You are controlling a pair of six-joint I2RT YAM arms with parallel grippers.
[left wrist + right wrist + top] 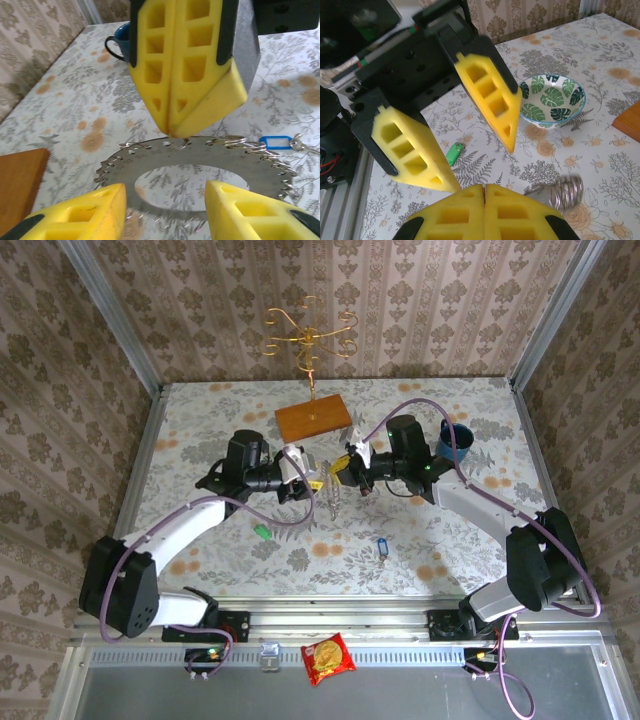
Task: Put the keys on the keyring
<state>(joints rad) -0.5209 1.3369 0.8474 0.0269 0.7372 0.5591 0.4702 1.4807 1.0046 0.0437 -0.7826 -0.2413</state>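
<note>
Right claw (175, 134) fully closed, pinching the far rim of the keyring (265, 172), mid-counter (200, 430) between the arms. Left claw (165, 186) about half open, fingers (95, 212) short of the keyring. Green key (262, 532) and blue key (381, 550) lie loose on the counter, well apart.

White arms (190, 528), purple cables (425, 403), yellow jaws

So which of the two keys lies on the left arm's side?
The green-headed key, close beside the left arm; the blue-headed key lies nearer the right arm.
</note>
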